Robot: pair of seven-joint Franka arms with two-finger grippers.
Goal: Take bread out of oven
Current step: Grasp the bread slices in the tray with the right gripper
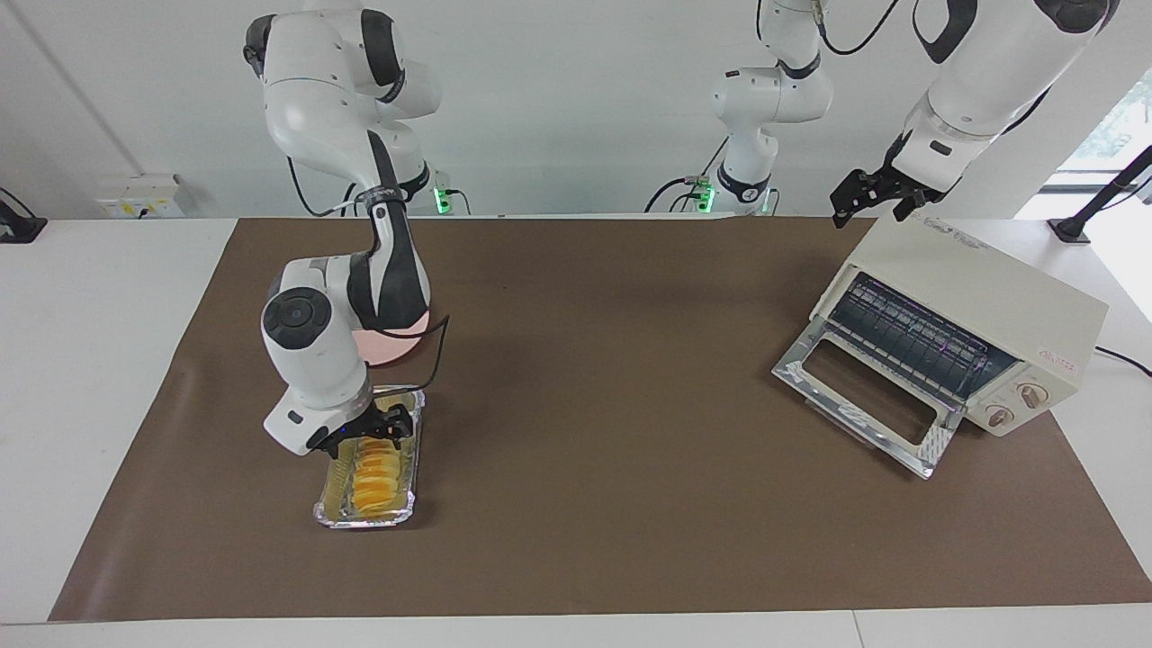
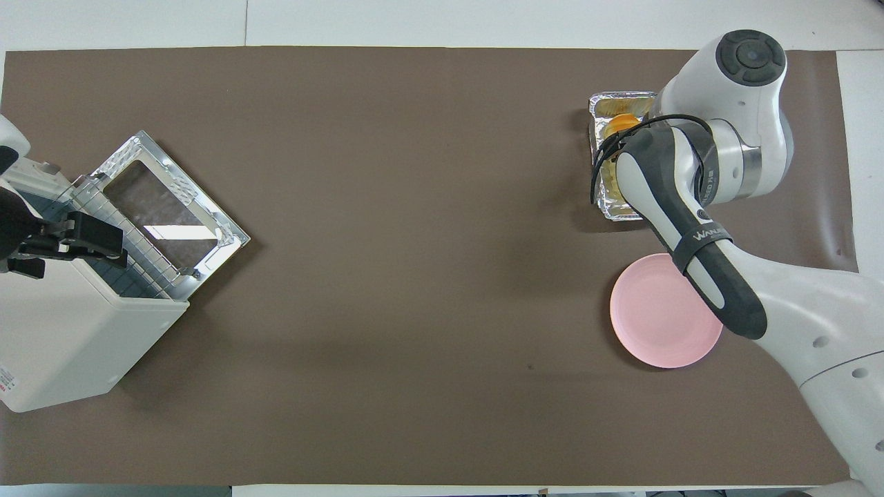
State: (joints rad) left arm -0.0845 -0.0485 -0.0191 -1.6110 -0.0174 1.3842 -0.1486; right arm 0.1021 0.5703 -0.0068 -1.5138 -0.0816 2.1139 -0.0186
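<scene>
Bread [image 1: 374,475] in foil tray [image 1: 336,513], out of oven [image 1: 981,306]. Right gripper [image 1: 382,430] over bread, fingers apart, empty. Left gripper [image 1: 864,200] over oven, apart. Oven lettering unreadable.

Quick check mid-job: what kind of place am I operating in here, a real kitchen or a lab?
Likely a robotics lab: cream-white toaster oven and foil tray on a brown paper-covered table, bare white walls.

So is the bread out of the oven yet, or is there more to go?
Done: the oven stands open with a bare rack, and the bread lies in a foil tray on the table. In hand: the open right gripper hovers over it. Left: perhaps the pink plate. The left gripper waits over the oven.
</scene>
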